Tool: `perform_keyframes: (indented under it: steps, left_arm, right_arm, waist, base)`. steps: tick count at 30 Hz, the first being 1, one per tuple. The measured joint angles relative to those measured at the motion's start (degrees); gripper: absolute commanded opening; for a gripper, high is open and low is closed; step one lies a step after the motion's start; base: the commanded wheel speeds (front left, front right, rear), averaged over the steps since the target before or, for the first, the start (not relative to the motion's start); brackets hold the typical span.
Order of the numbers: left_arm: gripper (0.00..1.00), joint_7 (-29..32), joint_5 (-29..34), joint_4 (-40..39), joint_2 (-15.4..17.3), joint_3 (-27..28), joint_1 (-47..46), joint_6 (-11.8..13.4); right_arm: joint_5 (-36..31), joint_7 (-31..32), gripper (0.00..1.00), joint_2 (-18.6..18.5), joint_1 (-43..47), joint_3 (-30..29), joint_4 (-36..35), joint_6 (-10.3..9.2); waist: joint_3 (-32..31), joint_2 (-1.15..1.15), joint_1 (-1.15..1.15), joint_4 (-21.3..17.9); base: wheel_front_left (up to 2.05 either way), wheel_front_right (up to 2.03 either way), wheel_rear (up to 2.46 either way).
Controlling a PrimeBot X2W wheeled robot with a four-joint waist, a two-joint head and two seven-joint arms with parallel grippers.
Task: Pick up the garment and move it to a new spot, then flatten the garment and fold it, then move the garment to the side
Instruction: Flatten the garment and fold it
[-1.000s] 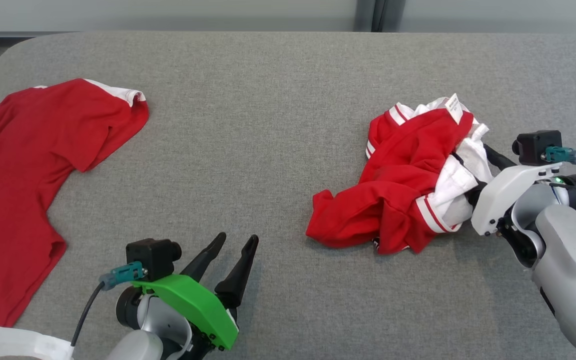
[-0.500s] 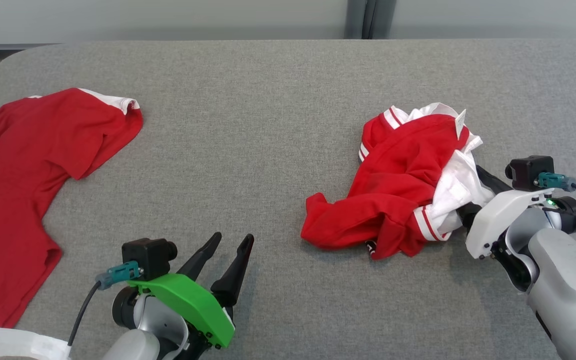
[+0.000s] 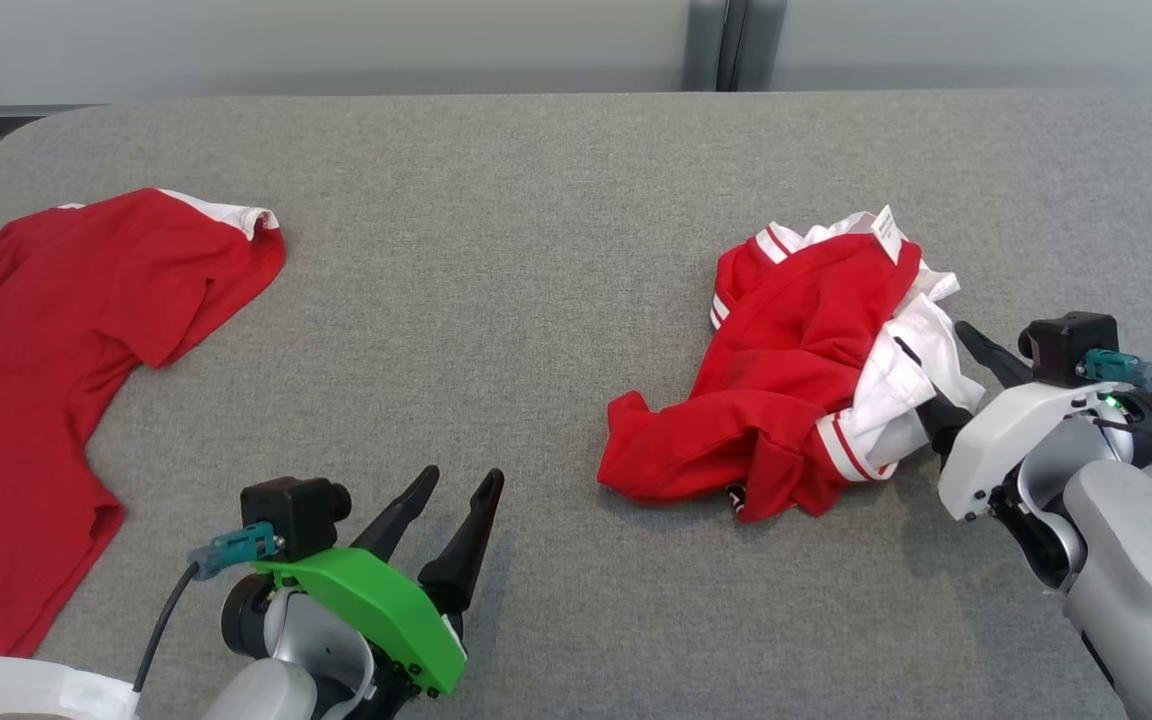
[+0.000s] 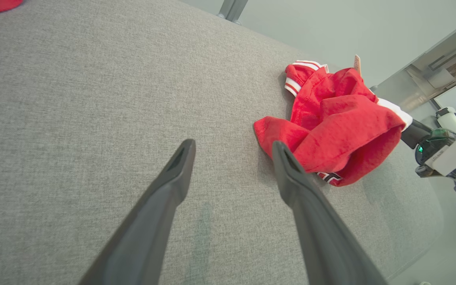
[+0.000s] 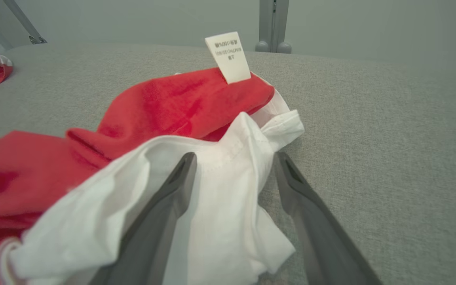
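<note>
The garment (image 3: 786,375) is a crumpled red and white heap on the right of the grey table (image 3: 536,250). It also shows in the left wrist view (image 4: 339,126) and the right wrist view (image 5: 180,103). My right gripper (image 3: 941,375) stands open at the heap's right edge. In the right wrist view a white fold lies between the spread fingers of the right gripper (image 5: 236,156), which are not closed on it. My left gripper (image 3: 463,473) is open near the table's front, left of the heap, with only bare table between the fingers of the left gripper (image 4: 232,143).
A second red shirt with white cuffs (image 3: 56,380) lies spread flat at the table's left edge. A white label (image 5: 228,57) sticks up from the heap's top. Bare grey table lies between the two pieces of clothing and behind them.
The head camera has tilted, so the whole picture sits a little lower. My right gripper has come nearer along the heap's right edge, and the label end of the heap has shifted slightly. The left gripper is unchanged.
</note>
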Motion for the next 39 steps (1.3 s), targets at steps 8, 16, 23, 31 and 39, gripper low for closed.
perform_keyframes:
  steps: [8,16,23,31,39]
  left_arm:
    - [1.0,0.0,0.0,0.0,0.0,-0.1,0.0,0.0]
    - [1.0,0.5,0.0,-0.2,0.0,-0.9,0.0,0.0]
    - [1.0,0.5,0.0,-0.3,0.0,-0.7,0.0,0.0]
    - [1.0,0.5,0.0,-0.3,0.2,-0.3,0.0,0.1]
    - [1.0,0.5,0.0,-0.3,0.3,0.0,0.0,0.1]
  right_arm:
    - [0.1,0.3,1.0,0.0,0.4,0.0,-0.4,-0.33]
    - [0.9,1.2,0.79,-0.5,0.4,-1.3,-0.5,-0.93]
    - [1.1,2.2,0.41,-0.2,-0.1,-1.2,-0.4,-0.92]
    - [1.2,2.2,0.4,-0.3,-0.3,-1.4,-0.4,-1.0]
    - [1.1,2.1,0.56,-0.6,-0.3,-1.3,-1.4,-1.48]
  waist:
    - [-0.2,0.0,0.0,-0.1]
    - [0.2,0.0,0.0,0.8]
    - [0.9,0.0,0.0,1.8]
    - [1.3,0.0,0.0,2.3]
    - [1.3,0.0,0.0,1.9]
  base:
    - [0.0,0.0,0.0]
    - [0.0,0.0,0.0]
    - [0.0,0.0,0.0]
    - [0.0,0.0,0.0]
    - [0.0,0.0,0.0]
